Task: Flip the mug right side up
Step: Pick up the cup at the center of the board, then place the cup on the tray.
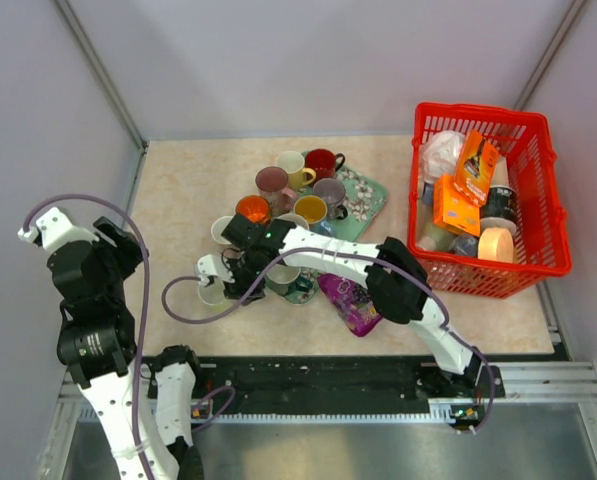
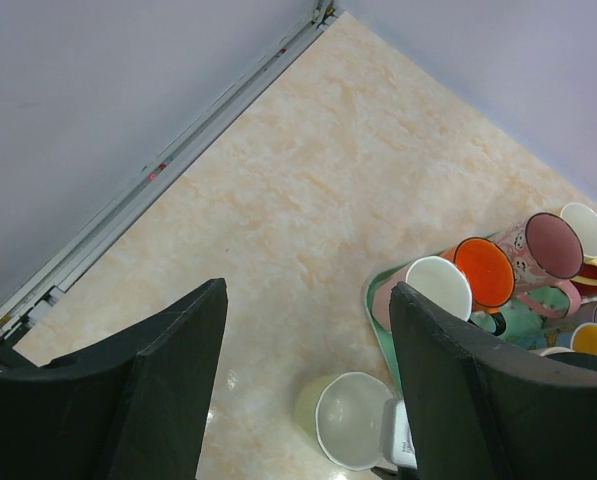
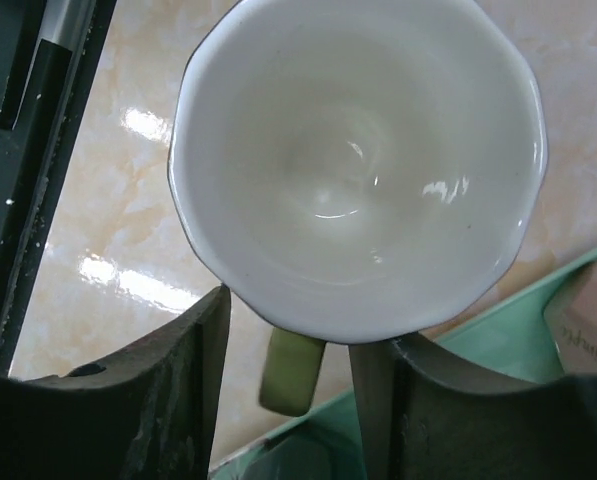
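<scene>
Left wrist view shows your left gripper [image 2: 308, 300] released, its two dark fingers wide apart over the marbled table [image 2: 308, 180] with nothing between them. Below that gap, close to its right finger, is the pale yellow mug [image 2: 350, 420], white inside, just beside the green tray [image 2: 376, 318] that carries the other mugs [image 2: 483, 272].

In the right wrist view, your right gripper [image 3: 293, 325] is at that mug, and the camera looks straight into its open mouth. The yellow handle [image 3: 291, 372] points back toward the wrist and lies between the two fingers. A sliver of gap shows on each side, so the jaws are not clamped on it. You cannot tell whether the mug stands level or tilts.

In the top external view, the red basket [image 1: 483, 108] sits well apart to the right of that hand.
</scene>
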Available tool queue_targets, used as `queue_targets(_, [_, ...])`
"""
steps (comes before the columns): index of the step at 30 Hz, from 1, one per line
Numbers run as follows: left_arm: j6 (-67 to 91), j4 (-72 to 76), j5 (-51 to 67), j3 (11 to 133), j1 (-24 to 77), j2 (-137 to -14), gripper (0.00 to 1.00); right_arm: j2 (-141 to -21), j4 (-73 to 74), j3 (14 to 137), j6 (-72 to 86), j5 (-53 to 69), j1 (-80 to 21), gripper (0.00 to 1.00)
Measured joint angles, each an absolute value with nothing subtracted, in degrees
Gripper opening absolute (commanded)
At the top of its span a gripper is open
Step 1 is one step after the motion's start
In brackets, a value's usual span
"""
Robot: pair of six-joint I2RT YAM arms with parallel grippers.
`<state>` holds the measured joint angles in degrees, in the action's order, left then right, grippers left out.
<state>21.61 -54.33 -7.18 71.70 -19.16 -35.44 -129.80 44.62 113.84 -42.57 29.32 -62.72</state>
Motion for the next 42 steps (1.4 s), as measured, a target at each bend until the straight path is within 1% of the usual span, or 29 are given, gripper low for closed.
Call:
queue_targets(1, [21.58,-54.35,-7.18,71.77,-19.16,-35.38,0.71,-130.19,44.58,114.06,-42.33,29.08,-62.98,0.32])
queue_targets(3, [21.56,-54.33,-7.25,72.01,-19.16,-35.35,0.71,-130.74,44.05,114.21,-41.52,28.64,-63.37,0.07])
queue_targets(4, [21.54,-54.28,-7.35,72.10,-19.16,-35.35,0.70,-130.98,43.88,114.43,-40.38,28.12,-63.57,0.00])
queue_targets(12, [20.40,-53.63,-8.43,72.31,-19.20,-35.35,0.70,-130.87,43.46,114.74,-38.61,27.11,-63.77,0.00])
queue_targets(16, [18.35,-51.77,-9.93,73.34,-19.20,-35.46,0.70,-128.86,44.84,114.72,-36.32,28.23,-62.63,0.00])
queue_targets(21, [15.86,-47.53,-12.29,74.78,-19.22,-35.77,0.69,-120.27,45.74,114.69,-33.12,31.35,-58.15,0.00])
queue_targets(27, [13.10,-39.18,-12.34,74.83,-19.22,-35.79,0.67,-109.80,43.64,114.69,-28.18,31.05,-47.05,0.00])
queue_targets(31, [12.16,-35.48,-9.76,74.83,-19.27,-36.25,0.66,-107.79,38.96,113.38,-22.70,24.51,-39.05,0.00])
queue_targets(35, [12.01,-34.20,-6.50,74.81,-19.27,-38.41,0.66,-107.77,36.01,110.80,-16.97,11.57,-33.08,0.00])
queue_targets(39, [12.08,-34.15,-3.68,74.41,-19.27,-40.45,0.65,-107.83,35.51,108.66,-11.29,1.43,-30.33,0.00])
queue_targets(42, [12.14,-34.24,-2.28,74.35,-19.27,-41.28,0.65,-108.44,35.53,108.27,-6.98,-3.18,-29.71,0.00])
